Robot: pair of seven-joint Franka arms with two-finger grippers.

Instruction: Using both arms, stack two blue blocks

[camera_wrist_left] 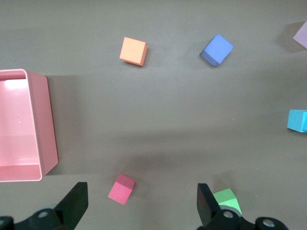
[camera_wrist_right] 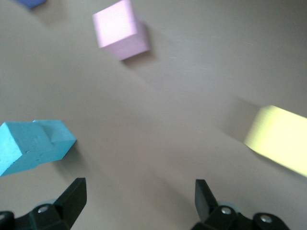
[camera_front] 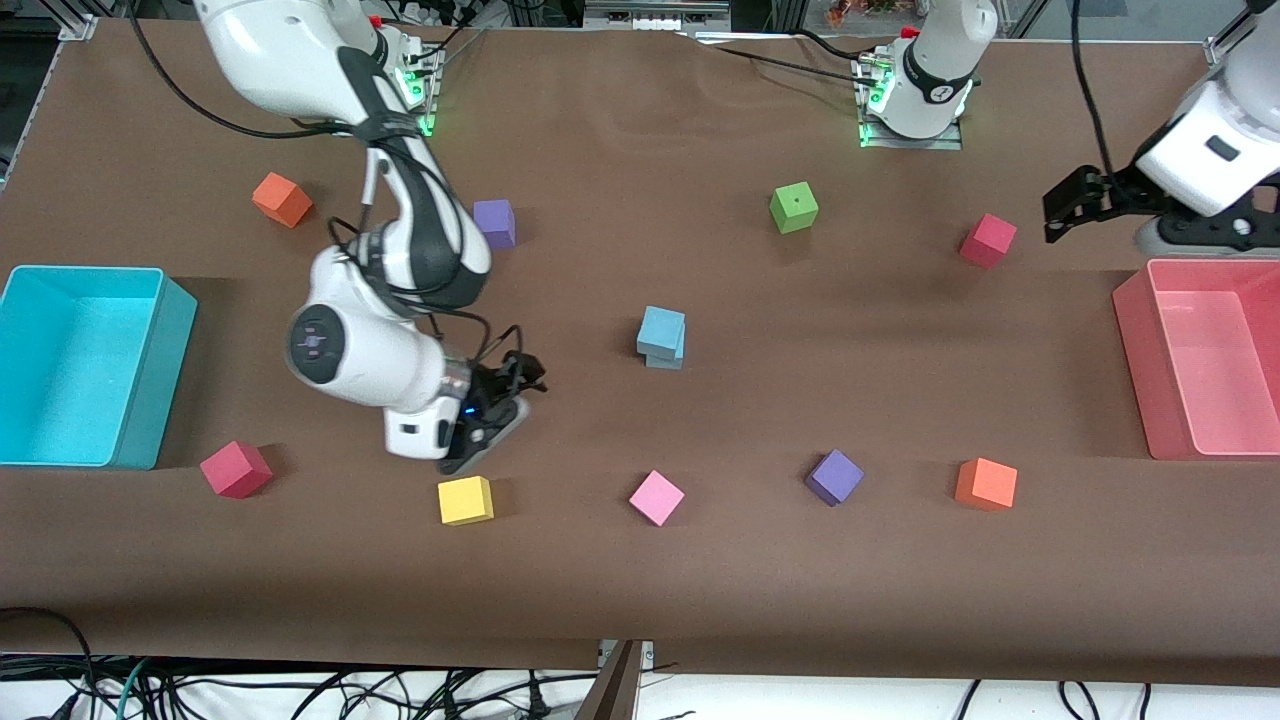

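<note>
table (camera_front: 640, 560): brown cloth | floor (camera_front: 300, 695): white, black cables

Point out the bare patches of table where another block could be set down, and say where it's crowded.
Bare cloth lies between the stacked blue blocks and the pink bin, and along the table edge nearest the camera, below the pink block. It is crowded around the yellow block, where the open right gripper hangs. The open left gripper waits beside the red block.

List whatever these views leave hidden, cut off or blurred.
- Blue blocks: cut by the frame edge in the left wrist view.
- Yellow cube: motion-blurred in the right wrist view.
- Right tool: partly hidden by its own wrist in the front view.
- Pink bin: cropped at the front view's edge.
</note>
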